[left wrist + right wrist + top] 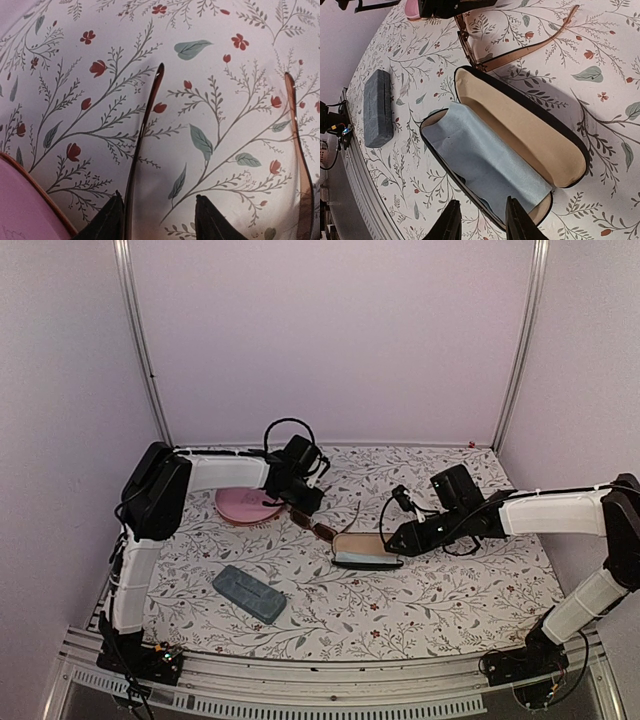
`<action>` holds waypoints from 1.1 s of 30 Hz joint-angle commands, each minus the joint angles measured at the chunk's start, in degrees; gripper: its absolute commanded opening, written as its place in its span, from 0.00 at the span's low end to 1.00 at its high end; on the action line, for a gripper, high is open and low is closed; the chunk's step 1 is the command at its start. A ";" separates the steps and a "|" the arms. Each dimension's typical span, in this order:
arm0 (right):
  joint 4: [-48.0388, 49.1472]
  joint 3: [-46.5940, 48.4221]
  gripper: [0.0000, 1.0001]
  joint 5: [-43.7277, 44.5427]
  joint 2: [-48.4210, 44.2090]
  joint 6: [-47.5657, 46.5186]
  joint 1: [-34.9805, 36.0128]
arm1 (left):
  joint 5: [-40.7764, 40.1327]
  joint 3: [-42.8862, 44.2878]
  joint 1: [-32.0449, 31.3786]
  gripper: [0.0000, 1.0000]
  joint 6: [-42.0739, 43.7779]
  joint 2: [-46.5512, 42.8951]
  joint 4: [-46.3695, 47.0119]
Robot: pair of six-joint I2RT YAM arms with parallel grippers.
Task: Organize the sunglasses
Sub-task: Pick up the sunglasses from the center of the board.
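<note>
A reddish-brown pair of sunglasses (322,530) lies unfolded on the floral cloth between the two arms. In the left wrist view its two thin arms (145,125) stretch away over the cloth. My left gripper (160,220) is open low over the pair, one thin arm running just inside the left finger (107,222). The same sunglasses (465,42) lie just beyond an open black case (570,150) with tan lining and a blue cloth (485,160). My right gripper (482,222) is open at the case's end, its near rim passing between the fingers.
A grey-blue rectangular case (250,592) lies closed toward the front left. A pink round object (243,506) sits by the left gripper (303,502). The right gripper (398,538) is at the black case's (365,552) right end. Walls enclose the table.
</note>
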 commanded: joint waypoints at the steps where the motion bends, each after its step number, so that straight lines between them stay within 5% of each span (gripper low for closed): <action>1: 1.32 -0.61 0.33 -1.15 -0.68 0.12 0.40 | -0.93 2.35 1.30 0.48 0.63 1.53 -2.44; 16: 1.84 -0.99 0.33 -1.44 -0.15 0.30 0.35 | 0.66 4.07 2.11 0.35 1.07 3.16 -5.90; 33: 1.81 -1.35 0.33 -1.70 -0.94 0.70 0.37 | -1.38 3.70 2.11 0.03 1.57 0.87 -7.43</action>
